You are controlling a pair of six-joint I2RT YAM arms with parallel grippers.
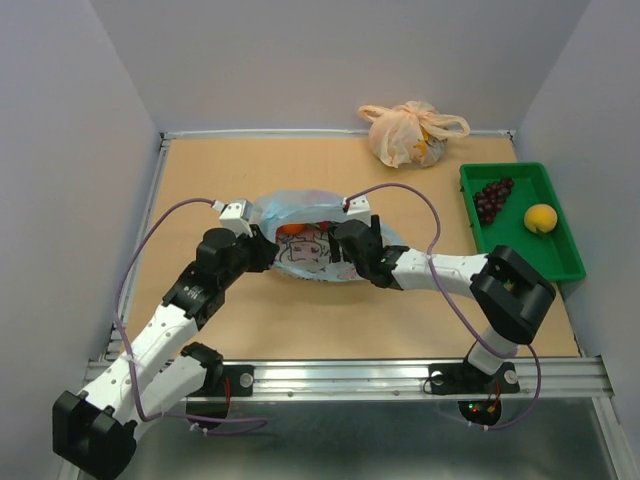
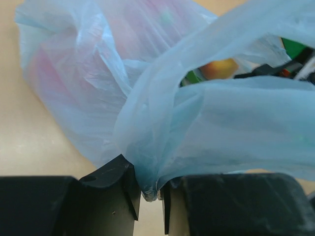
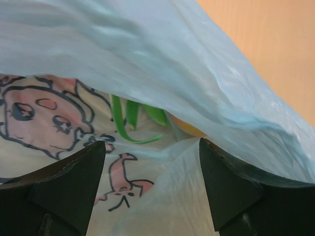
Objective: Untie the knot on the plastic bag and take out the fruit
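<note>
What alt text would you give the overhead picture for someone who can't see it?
A light blue plastic bag lies on a tan table between two robot grippers: the left gripper pinches its plastic, the right gripper stands open at the bag's mouth. A green tray at right holds dark grapes and a yellow fruit; a tied peach-orange bag lies behind.

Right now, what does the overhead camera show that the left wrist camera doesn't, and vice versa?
Only overhead: both arms, the green tray holding grapes and a yellow fruit, and a peach-orange bag at the far edge. Only the left wrist: the left hand pinching a gathered fold of plastic between its fingers. Both: the light blue plastic bag with orange fruit showing inside.
</note>
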